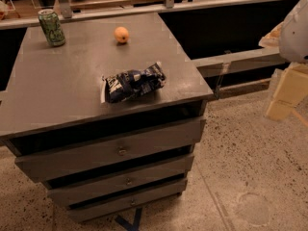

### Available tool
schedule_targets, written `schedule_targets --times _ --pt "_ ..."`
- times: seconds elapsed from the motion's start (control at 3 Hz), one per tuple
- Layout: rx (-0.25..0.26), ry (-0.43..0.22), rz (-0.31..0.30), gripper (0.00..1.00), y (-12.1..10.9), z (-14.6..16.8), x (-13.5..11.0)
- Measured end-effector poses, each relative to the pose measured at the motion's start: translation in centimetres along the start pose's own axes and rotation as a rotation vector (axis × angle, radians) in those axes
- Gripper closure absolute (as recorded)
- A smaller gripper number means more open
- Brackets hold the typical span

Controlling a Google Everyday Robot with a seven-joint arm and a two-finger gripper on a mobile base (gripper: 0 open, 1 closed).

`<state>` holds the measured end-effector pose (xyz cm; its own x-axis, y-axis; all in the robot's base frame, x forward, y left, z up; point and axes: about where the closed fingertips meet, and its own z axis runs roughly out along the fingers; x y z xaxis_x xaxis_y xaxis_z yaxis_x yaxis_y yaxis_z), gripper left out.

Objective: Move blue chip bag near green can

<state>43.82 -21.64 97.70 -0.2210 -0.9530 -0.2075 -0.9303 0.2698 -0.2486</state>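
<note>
The blue chip bag [133, 83] lies crumpled on the grey cabinet top [62, 81], near its front right part. The green can [52, 27] stands upright at the back left corner of the same top, well apart from the bag. My gripper [284, 97] hangs at the right edge of the camera view, off the cabinet and over the floor, to the right of the bag. It holds nothing that I can see.
A small orange fruit [121, 34] sits on the top near the back, between can and bag. The cabinet has three drawers [120, 150] in front. A grey ledge [240, 59] runs behind on the right. Speckled floor [250, 177] surrounds the cabinet.
</note>
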Motion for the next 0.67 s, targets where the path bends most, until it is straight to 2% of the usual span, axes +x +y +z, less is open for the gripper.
schedule_targets --times 0.33,0.67 --pt "0.0 0.0 0.0 0.0 0.0 0.0 0.0" --pt "0.002 -0.106 -0.007 0.0 -0.3 0.4 -1.4"
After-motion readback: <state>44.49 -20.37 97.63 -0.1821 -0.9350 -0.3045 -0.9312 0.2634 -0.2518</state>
